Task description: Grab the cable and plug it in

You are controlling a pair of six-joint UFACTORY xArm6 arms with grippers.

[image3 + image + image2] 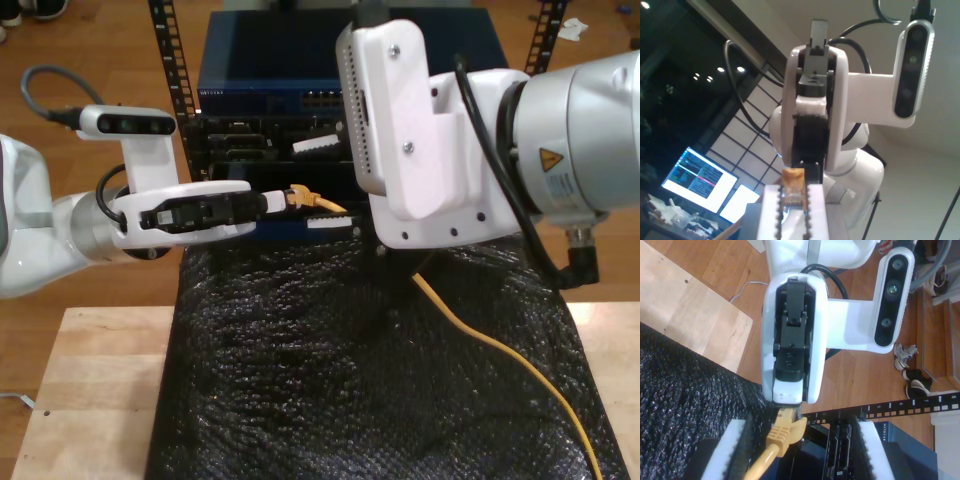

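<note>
The cable's (480, 345) plug end is pinched at the tip of my first hand (280, 200). That hand reaches in level from the exterior view's 9 o'clock side and points toward 3 o'clock. In the first wrist view the orange plug boot (792, 181) sits between the two white toothed pads of that hand, which are drawn close together on it. From the plug, the yellow cable runs under my second hand (328, 185). It then trails toward 5 o'clock in the exterior view, across the black bubble-wrap mat (330, 380), and leaves at the lower edge.

My second hand comes from the exterior view's 3 o'clock side and faces my first hand. Its fingers are spread wide, one above and one below the plug, and they do not close on anything. In the second wrist view the yellow cable (782, 432) passes through that wide gap, nearer one pad than the other, with its plug up against the tip of my first hand (788, 396).

Just behind the plug, at the exterior view's 12 o'clock, stands a rack with a blue network switch (270, 80) and darker units below it. I cannot tell whether the plug touches any port. The mat lies on a pale wooden worktop (90, 400).
</note>
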